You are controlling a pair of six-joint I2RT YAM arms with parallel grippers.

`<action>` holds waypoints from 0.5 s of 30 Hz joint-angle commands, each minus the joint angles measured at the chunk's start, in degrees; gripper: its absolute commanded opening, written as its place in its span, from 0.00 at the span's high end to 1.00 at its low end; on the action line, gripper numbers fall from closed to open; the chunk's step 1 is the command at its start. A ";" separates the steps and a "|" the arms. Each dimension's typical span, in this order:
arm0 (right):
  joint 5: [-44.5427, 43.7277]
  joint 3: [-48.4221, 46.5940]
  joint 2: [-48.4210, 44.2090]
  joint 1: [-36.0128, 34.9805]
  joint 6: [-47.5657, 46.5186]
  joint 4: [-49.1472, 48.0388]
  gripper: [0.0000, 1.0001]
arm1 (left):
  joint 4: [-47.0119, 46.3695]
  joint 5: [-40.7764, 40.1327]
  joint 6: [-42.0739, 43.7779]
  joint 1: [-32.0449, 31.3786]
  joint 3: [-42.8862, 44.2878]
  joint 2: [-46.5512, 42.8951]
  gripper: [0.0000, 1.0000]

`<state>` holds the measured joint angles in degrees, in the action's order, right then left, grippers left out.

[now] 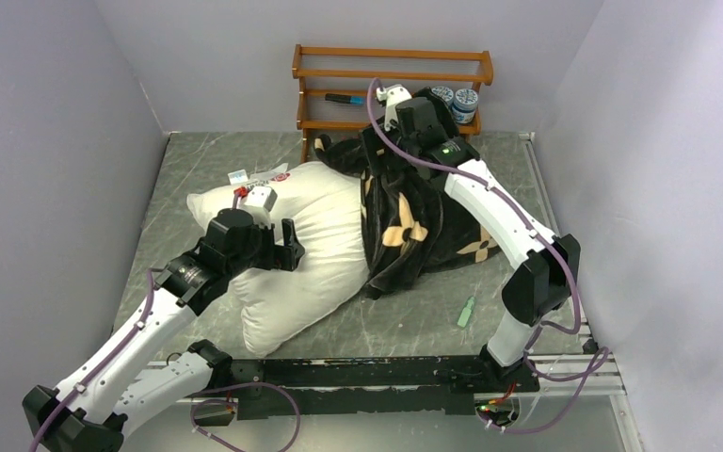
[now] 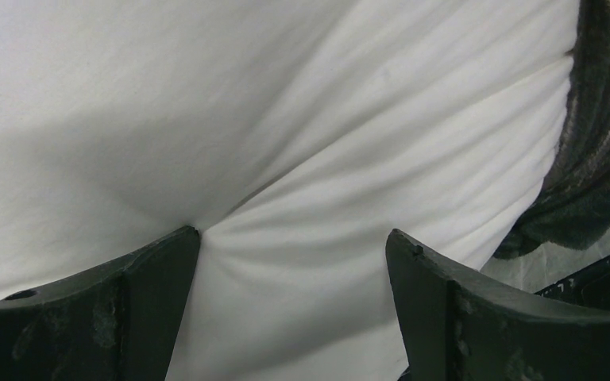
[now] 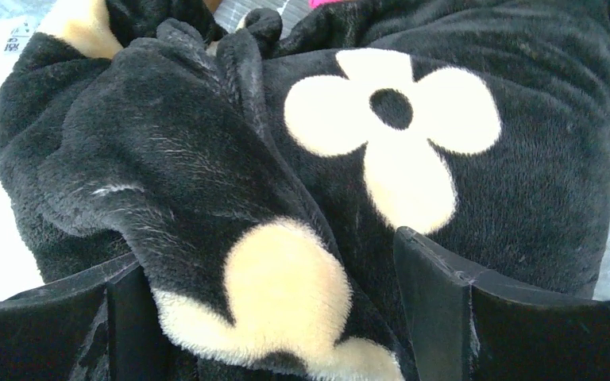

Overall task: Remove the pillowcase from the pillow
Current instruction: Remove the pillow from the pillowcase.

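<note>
The pillow point(image 1: 325, 221) lies across the worktop point(image 1: 202, 165), long axis left to right, its right end seemingly tucked inside the bunched pillowcase point(image 1: 414, 231); the bare white part is nearer the left arm, the cover nearer the right. The left jaws stand spread, pressing into white cloth; the right jaws stand spread astride a plush fold, so the pull should run rightward.

Inside the right pincer point(image 3: 266, 254) the pillowcase point(image 3: 167, 159) is thick, furry black cloth; before the left pincer point(image 2: 294, 232) the pillow point(image 2: 286, 103) is smooth, matt white cloth.
</note>
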<state>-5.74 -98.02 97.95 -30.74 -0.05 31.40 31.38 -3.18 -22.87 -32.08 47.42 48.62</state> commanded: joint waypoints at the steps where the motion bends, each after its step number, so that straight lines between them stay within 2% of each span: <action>1: -2.50 -3.58 -0.54 4.25 5.97 0.21 0.08 | 1.17 6.03 3.03 0.12 2.26 -0.06 0.07; 8: 5.34 -1.14 -4.12 8.07 7.46 1.65 0.06 | 2.04 8.57 9.42 0.12 5.59 -0.34 0.07; 15: 5.47 1.72 -5.55 13.33 9.61 4.27 0.06 | 1.89 12.77 14.66 0.04 7.65 -0.29 0.07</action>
<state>4.27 -97.14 95.57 -22.17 8.27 35.57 33.50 5.02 -13.82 -32.03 52.56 48.53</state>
